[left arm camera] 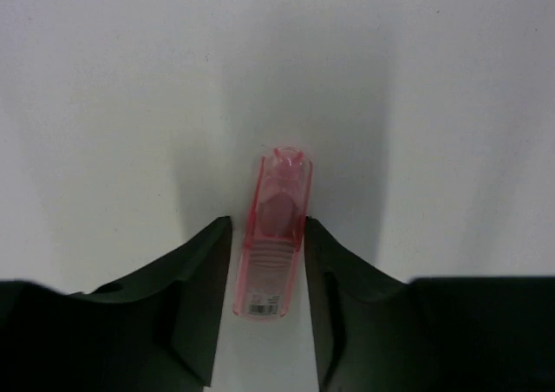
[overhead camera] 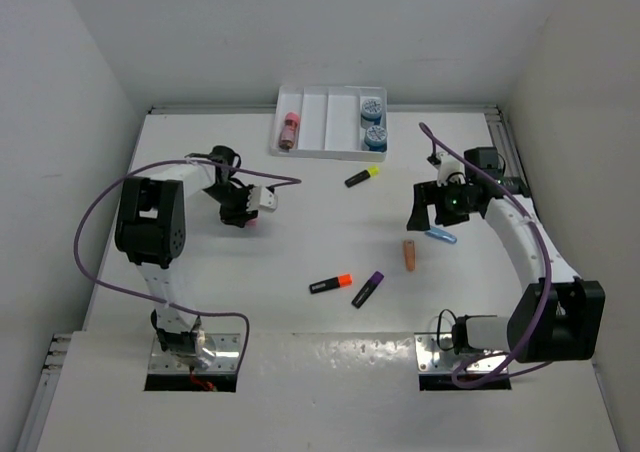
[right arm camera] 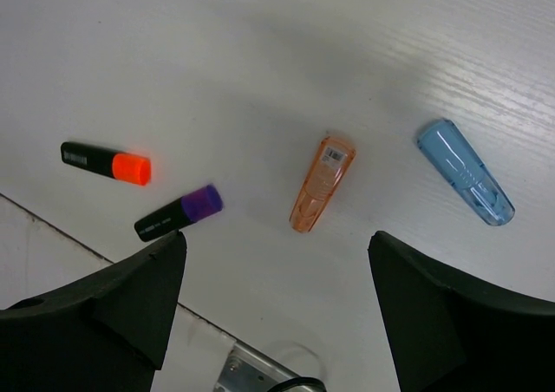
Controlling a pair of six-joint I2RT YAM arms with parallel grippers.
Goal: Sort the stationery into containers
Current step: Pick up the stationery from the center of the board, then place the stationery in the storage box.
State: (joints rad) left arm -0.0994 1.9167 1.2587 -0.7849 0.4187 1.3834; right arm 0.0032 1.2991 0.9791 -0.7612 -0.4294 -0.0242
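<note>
Two wrist views differ: left shows left gripper (left arm camera: 267,227) pinching translucent pink ribbed plastic stick (left arm camera: 271,258), frame centre; right shows right gripper (right arm camera: 276,238) agape, glossy orange tapered stick (right arm camera: 321,184) mid-frame.

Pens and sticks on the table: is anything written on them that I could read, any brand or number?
Nothing is legible.
pink stick: white label at one end, too blurred to read.
orange stick: white label, too small to read.
orange-tipped highlighter: white print on the black barrel, too small to read.
purple-tipped highlighter: faint marks, too small to read.
</note>
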